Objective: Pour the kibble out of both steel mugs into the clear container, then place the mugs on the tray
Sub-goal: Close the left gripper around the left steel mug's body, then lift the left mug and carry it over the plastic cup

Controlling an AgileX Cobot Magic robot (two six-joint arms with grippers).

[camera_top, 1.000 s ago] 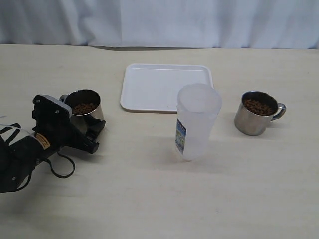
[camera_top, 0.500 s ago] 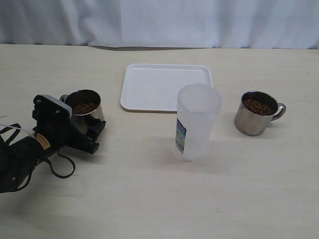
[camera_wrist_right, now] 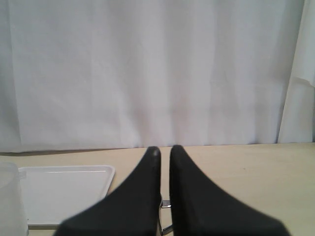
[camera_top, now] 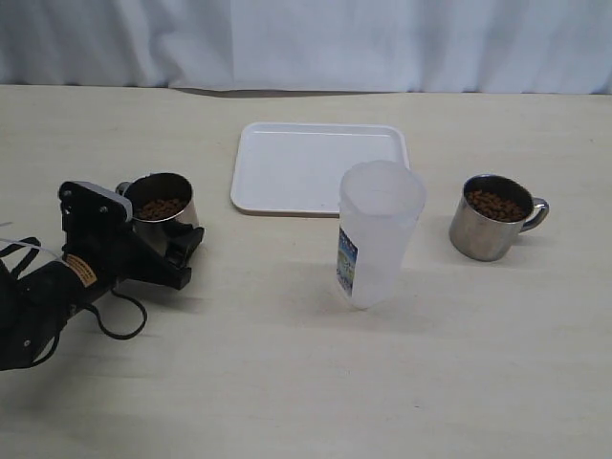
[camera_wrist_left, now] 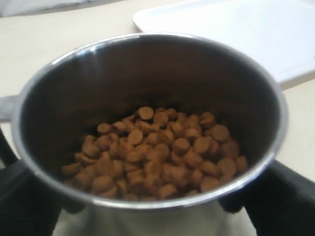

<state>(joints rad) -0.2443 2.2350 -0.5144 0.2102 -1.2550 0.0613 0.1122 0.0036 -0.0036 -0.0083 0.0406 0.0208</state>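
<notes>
The left gripper sits astride the shiny steel mug of reddish-brown kibble, jaws wide, grip unclear; right gripper pressed together; frosted clear canister, white flat tray, second steel mug stand well apart.

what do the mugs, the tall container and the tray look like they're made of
Left mug and right mug: polished steel, going by the mirror-like reflective walls. Container: frosted translucent plastic; it looks cloudy. Tray: likely white plastic, smooth with a faint sheen.

The left claw hides the left mug's lower wall; the container's label print is too small to read.
</notes>
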